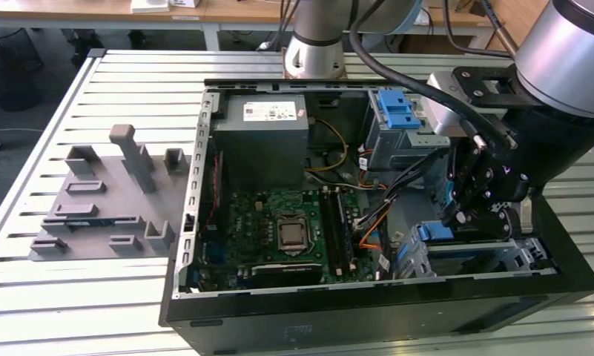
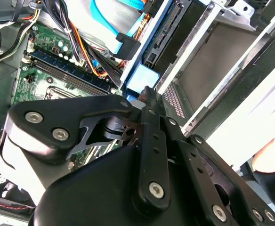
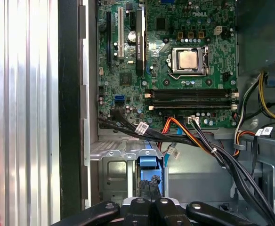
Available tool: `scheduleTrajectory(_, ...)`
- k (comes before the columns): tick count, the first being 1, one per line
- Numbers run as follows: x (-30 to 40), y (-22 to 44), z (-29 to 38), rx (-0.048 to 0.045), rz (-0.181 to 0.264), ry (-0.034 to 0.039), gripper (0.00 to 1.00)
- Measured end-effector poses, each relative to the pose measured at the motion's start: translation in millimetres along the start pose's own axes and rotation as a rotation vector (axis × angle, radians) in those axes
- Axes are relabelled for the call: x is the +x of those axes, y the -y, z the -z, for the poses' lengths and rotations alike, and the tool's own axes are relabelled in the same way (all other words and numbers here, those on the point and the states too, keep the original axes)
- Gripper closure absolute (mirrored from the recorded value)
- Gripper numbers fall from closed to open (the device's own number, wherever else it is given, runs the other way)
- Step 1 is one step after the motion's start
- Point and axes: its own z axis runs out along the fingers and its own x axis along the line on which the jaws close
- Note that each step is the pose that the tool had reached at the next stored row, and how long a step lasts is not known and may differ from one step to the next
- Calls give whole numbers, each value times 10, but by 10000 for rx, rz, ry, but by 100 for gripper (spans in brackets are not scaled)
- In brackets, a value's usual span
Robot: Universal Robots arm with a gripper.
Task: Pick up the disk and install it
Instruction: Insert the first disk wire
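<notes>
Blue-framed disk [image 1: 436, 232] sits in the drive cage [image 1: 519, 256], 4 o'clock of the computer case [image 1: 376, 315]; hand [image 3: 149, 189] pinched together, tips against its frame.

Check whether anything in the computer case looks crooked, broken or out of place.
Nothing stands out. The disk sits straight in the metal cage, the hand at its blue bracket; the cables lie loose but look intact.
</notes>
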Motion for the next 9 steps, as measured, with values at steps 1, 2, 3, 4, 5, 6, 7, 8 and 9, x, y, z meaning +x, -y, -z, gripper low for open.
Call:
scheduleTrajectory(1,0,8,1,0,1,-1,89)
scheduleTrajectory(2,0,21,1,0,0,-1,89)
scheduleTrajectory(3,0,39,0,0,-1,0,89)
scheduleTrajectory(4,-1,64,0,1,-1,1,89)
scheduleTrajectory(5,-2,94,2,0,-1,0,89)
scheduleTrajectory(6,-3,126,2,-1,0,0,89)
scheduleTrajectory(7,-3,160,2,-2,-1,1,89)
scheduleTrajectory(8,-4,198,3,-2,-1,0,89)
scheduleTrajectory(9,-6,237,3,-2,-1,1,89)
